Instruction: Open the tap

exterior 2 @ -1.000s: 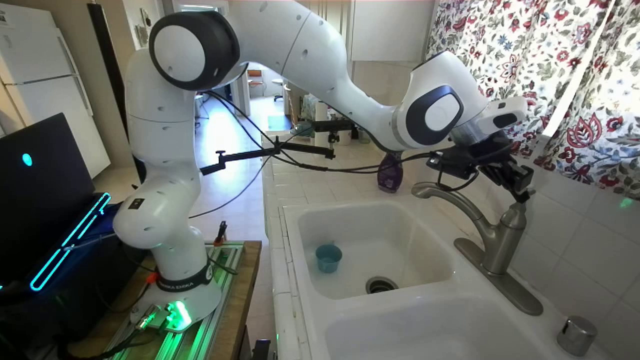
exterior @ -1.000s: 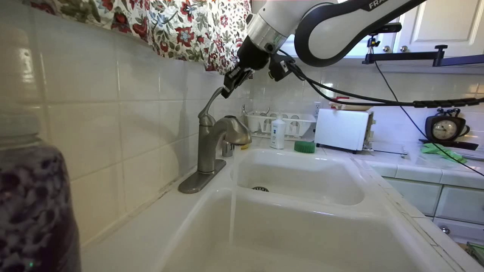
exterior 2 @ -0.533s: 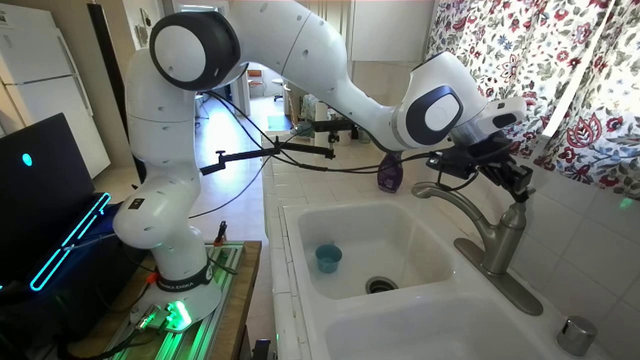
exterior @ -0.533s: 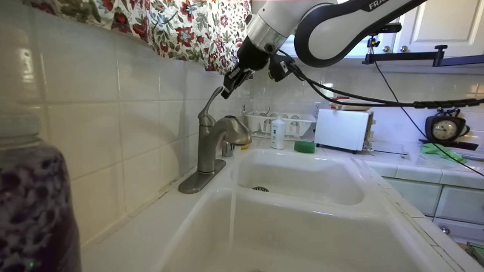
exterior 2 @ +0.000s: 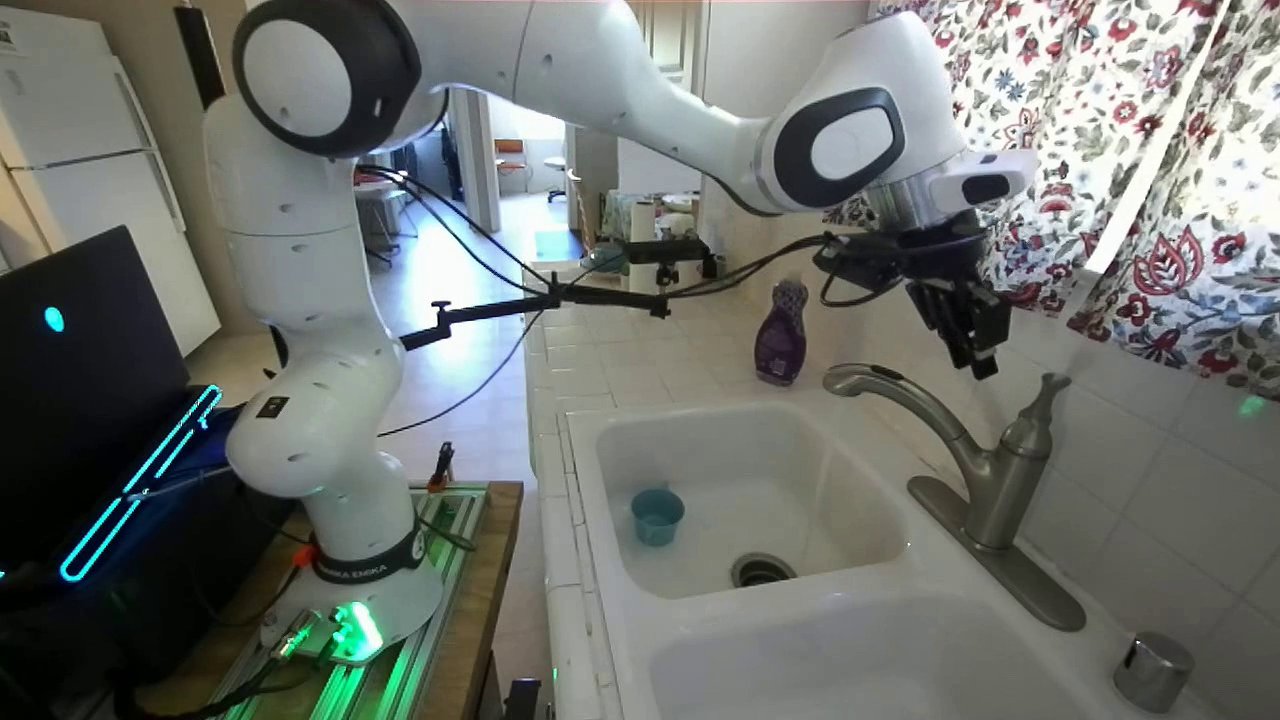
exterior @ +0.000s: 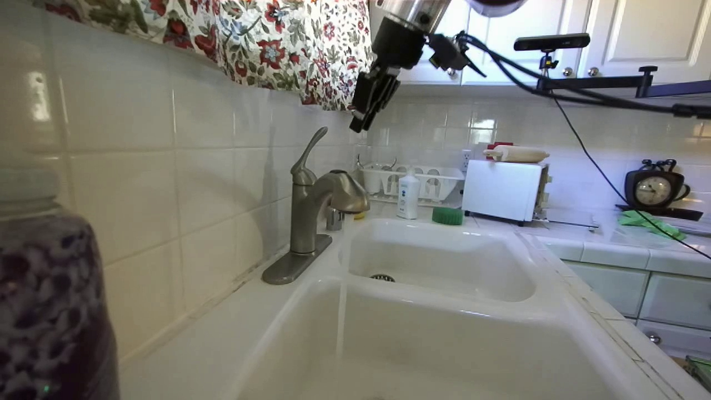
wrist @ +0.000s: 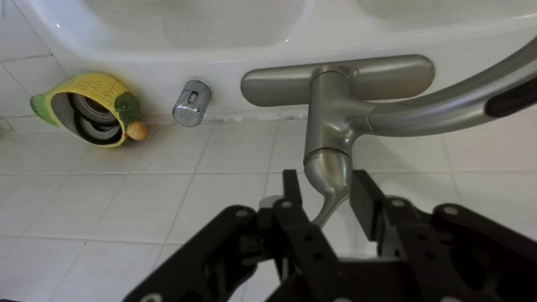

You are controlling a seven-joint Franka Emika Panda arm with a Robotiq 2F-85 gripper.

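Note:
The tap (exterior: 303, 222) is a brushed grey-metal faucet at the back edge of the white sink (exterior: 439, 300). It also shows in an exterior view (exterior 2: 1003, 500) and the wrist view (wrist: 329, 113). Its thin lever (exterior: 309, 149) stands raised on top. A thin stream of water (exterior: 341, 316) runs from the spout into the near basin. My gripper (exterior: 360, 125) hangs above and to the side of the lever, apart from it in both exterior views (exterior 2: 980, 368). In the wrist view my gripper (wrist: 325, 180) has its fingers spread with nothing held; the lever shows between and beyond them, its tip hidden.
The tiled wall (exterior: 211, 222) and floral curtain (exterior 2: 1130, 180) are close behind the tap. A purple bottle (exterior 2: 780, 335), a chrome cap (exterior 2: 1155, 670), a teal cup (exterior 2: 657, 516), a white soap bottle (exterior: 408, 195) and a yellow ceramic holder (wrist: 96, 88) are around the sink.
My gripper was at the lever tip; it has moved up and away from it, toward the robot's side. The lever stays raised and the water keeps running.

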